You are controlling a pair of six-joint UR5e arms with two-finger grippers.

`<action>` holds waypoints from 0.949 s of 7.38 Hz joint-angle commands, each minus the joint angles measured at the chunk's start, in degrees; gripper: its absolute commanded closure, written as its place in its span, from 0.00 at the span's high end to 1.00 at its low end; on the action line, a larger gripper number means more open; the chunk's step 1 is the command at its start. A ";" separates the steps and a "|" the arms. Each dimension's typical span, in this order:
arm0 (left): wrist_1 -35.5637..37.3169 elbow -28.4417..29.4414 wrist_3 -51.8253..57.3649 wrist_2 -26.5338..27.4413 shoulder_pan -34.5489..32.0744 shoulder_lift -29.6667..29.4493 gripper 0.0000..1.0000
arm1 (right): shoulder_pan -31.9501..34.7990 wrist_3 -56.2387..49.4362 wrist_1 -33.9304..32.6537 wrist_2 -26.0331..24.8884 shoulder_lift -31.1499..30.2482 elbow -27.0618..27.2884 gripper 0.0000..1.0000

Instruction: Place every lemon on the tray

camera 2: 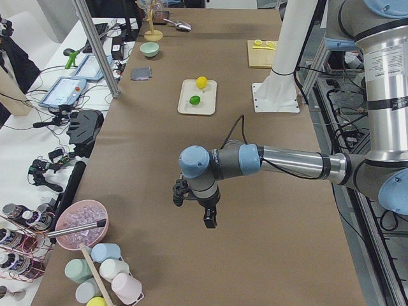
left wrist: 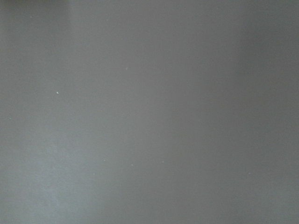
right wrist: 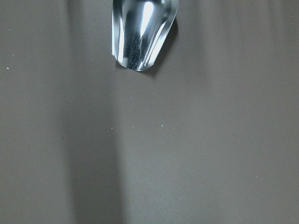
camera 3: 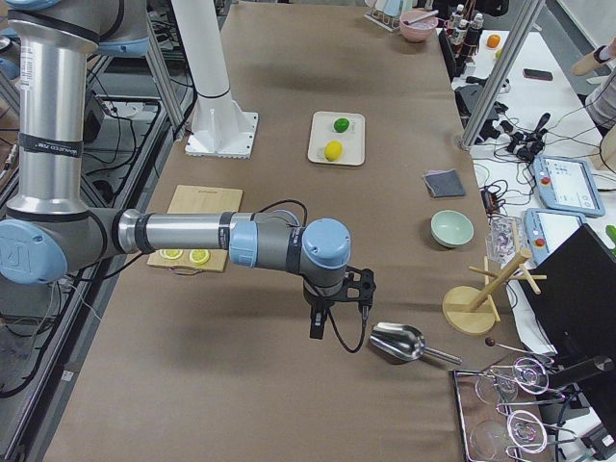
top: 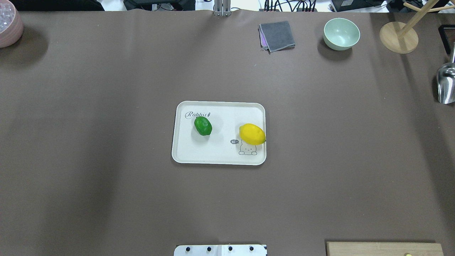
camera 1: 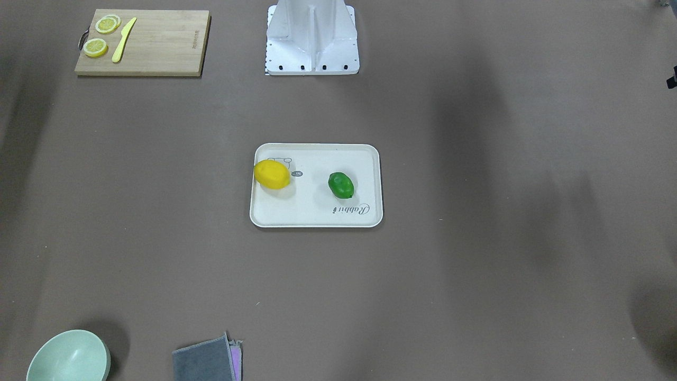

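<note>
Lemons, both of them, lie on the tray point(top: 217, 157) in the middle of the table; seen from over the robot's shoulders, the green lemon point(top: 203, 126) sits at about 10 o'clock on it, just under the "Rabbit" script, and the yellow lemon point(top: 252, 134) at 3 o'clock, its tip against the rim and covering the top of the little cartoon animal; the two fruits are apart. Neither arm is near the tray; the left gripper point(camera 2: 208, 218) hangs over bare brown table well away from it, and the right gripper point(camera 3: 317, 323) hangs near a metal scoop point(camera 3: 397, 341), which shows at 12 o'clock in the right wrist view; whether either pincer is released or clenched I cannot tell from the side. At the table's 1 o'clock stand a pale green bowl point(top: 341, 33) and a folded grey cloth point(top: 277, 35); a wooden cutting board point(camera 1: 158, 45) carries lemon slices point(camera 1: 100, 36) and a yellow knife point(camera 1: 124, 39).
</note>
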 commanded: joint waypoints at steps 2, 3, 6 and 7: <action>0.08 2.78 1.91 1.39 -1.56 -0.52 0.99 | -0.02 0.70 -0.02 -1.58 0.45 0.27 0.99; 0.16 2.79 1.04 1.48 -1.64 -0.52 0.99 | -0.02 0.70 -0.02 -2.02 0.36 0.44 0.99; 0.34 2.61 1.37 1.39 -1.73 0.27 0.99 | -0.02 2.55 -0.02 -2.11 0.01 0.97 0.99; 0.34 2.52 1.29 1.39 -1.73 0.18 0.99 | -0.02 2.55 0.07 -2.11 0.01 0.97 0.99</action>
